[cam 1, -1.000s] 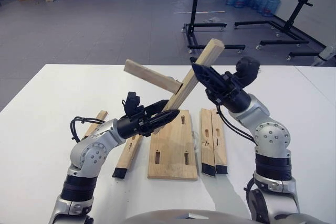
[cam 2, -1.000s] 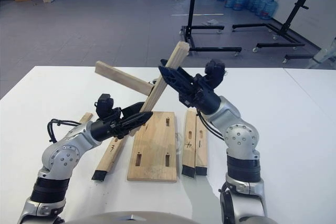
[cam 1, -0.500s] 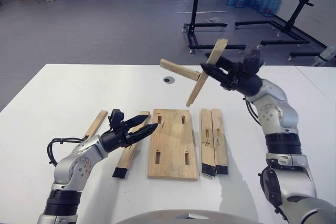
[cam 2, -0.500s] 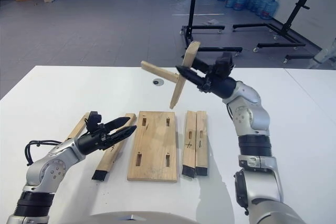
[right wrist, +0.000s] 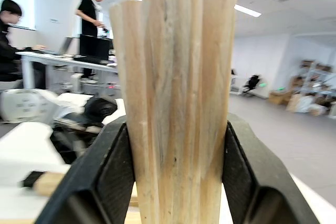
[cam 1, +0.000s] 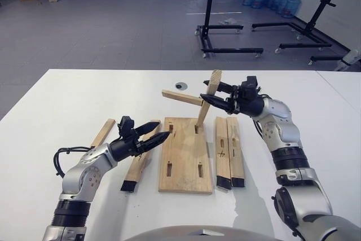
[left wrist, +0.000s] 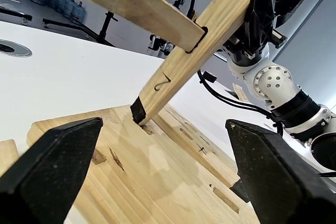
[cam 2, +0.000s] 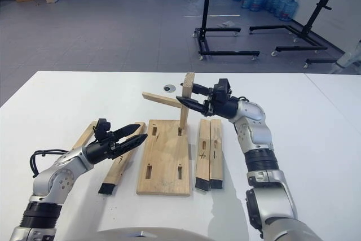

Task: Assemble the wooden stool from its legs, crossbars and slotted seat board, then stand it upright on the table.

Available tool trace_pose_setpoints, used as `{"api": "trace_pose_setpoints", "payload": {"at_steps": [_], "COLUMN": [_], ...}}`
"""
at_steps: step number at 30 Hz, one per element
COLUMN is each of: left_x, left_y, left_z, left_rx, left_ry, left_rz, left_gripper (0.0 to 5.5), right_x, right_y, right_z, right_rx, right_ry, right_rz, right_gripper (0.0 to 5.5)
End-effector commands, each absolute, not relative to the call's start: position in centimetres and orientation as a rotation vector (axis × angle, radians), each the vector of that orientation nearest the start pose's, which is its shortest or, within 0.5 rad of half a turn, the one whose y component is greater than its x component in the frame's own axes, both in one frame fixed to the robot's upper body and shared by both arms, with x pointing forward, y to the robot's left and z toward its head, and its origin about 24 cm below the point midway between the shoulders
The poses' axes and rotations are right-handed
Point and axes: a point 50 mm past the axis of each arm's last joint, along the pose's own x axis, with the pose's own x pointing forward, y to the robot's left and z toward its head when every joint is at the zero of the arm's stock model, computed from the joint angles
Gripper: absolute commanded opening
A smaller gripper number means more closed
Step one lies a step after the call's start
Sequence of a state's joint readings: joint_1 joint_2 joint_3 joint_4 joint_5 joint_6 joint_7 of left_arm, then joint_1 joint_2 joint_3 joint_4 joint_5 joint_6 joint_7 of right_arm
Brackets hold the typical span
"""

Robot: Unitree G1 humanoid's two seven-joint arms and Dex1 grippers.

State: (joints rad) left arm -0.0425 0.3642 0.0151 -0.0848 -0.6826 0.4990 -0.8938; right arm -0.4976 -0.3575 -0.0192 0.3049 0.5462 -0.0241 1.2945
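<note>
The slotted seat board (cam 1: 185, 159) lies flat mid-table. My right gripper (cam 1: 211, 92) is shut on a wooden leg (cam 1: 207, 101) that stands nearly upright, its black-tipped foot at the board's far right slot (cam 1: 197, 128). A crossbar (cam 1: 181, 97) joined to this leg juts out to the left. The right wrist view has the leg (right wrist: 176, 103) clamped between both fingers (right wrist: 100, 177). My left gripper (cam 1: 163, 128) hovers open near the board's left edge, above a loose leg (cam 1: 137, 165). In the left wrist view the leg (left wrist: 210, 30) meets the board (left wrist: 157, 182) beyond the open gripper (left wrist: 164, 124).
Two more legs (cam 1: 228, 150) lie side by side right of the board. A short wooden piece (cam 1: 102, 132) lies at the far left. A round grommet (cam 1: 180, 86) sits in the table behind the crossbar. Black stands occupy the floor past the far edge.
My right gripper swung the leg with its crossbar away from the left gripper, then lowered it upright onto the board's far slot. My left gripper drew back to the left.
</note>
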Motion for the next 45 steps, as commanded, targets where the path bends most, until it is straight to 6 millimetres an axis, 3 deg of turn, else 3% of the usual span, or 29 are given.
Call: {"api": "trace_pose_setpoints", "payload": {"at_steps": [1, 9, 18, 25, 29, 33, 37, 40, 45], "left_x": [23.9, 24.1, 24.5, 24.2, 24.1, 23.5, 22.8, 22.3, 21.0], "left_y": [16.9, 17.0, 16.6, 15.9, 15.6, 15.6, 16.0, 15.9, 15.9], "left_z": [6.1, 5.7, 5.3, 4.5, 4.1, 4.3, 4.3, 4.4, 4.1], "left_rx": [-0.422, -0.409, -0.403, -0.414, -0.429, -0.46, -0.467, -0.475, -0.48], "left_ry": [0.217, 0.222, 0.222, 0.221, 0.213, 0.185, 0.183, 0.172, 0.176], "left_rz": [-0.978, -0.96, -0.957, -0.949, -0.934, -0.931, -0.895, -0.875, -0.808], "left_gripper": [4.3, 4.3, 4.3, 4.3, 4.3, 4.3, 4.3, 4.3, 4.3], "right_x": [29.9, 29.1, 31.0, 32.5, 33.0, 31.6, 28.0, 25.3, 24.5], "right_y": [-15.5, -16.3, -18.1, -18.6, -19.3, -21.1, -22.2, -22.9, -23.4], "right_z": [13.2, 11.4, 9.4, 10.3, 11.1, 12.3, 11.3, 9.0, 7.4], "right_rx": [0.024, 0.097, 0.198, 0.219, 0.258, 0.351, 0.322, 0.19, 0.19], "right_ry": [-0.292, -0.139, 0.064, 0.194, 0.177, 0.031, 0.06, 0.162, 0.242], "right_rz": [1.352, 1.424, 1.371, 1.387, 1.324, 1.204, 1.113, 0.921, 0.427], "right_gripper": [2.05, 2.05, 2.05, 2.05, 2.9, 3.5, 3.68, 3.68, 3.68]}}
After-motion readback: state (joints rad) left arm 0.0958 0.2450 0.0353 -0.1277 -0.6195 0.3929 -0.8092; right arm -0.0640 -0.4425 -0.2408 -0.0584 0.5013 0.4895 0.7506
